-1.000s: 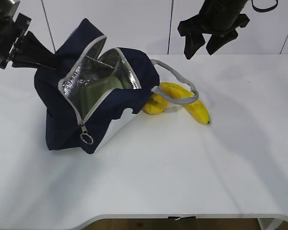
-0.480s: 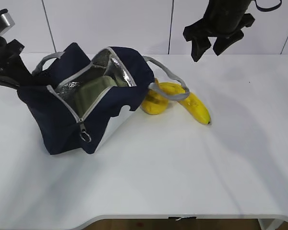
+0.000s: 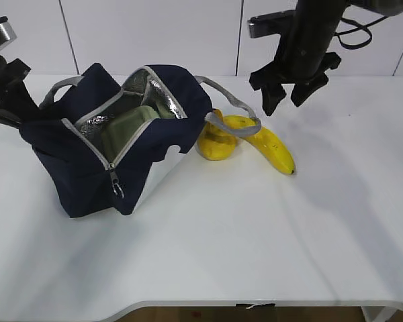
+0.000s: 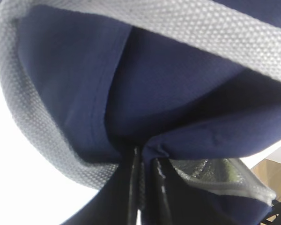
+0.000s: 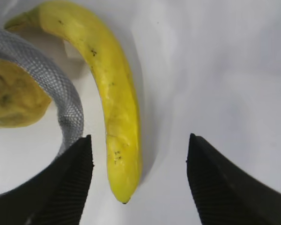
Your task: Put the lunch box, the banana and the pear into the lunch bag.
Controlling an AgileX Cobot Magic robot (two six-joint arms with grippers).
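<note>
White table (image 3: 208, 255): we have the box (image 3: 131, 124) bagged; banana (image 3: 272, 149), pear (image 3: 217, 142) remain. Left gripper (image 4: 143, 187) pinches the bag (image 3: 87, 168); right gripper (image 3: 287, 94) gapes.

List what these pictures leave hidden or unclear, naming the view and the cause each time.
- Lunch box: exterior view shows only its green lid; the lunch bag walls hide the rest.
- Pear: the bag's grey handle crosses it in both exterior and right wrist views.
- Left gripper: in the left wrist view its fingertips vanish into navy fabric.
- Bag's far side: unseen in the exterior view.
</note>
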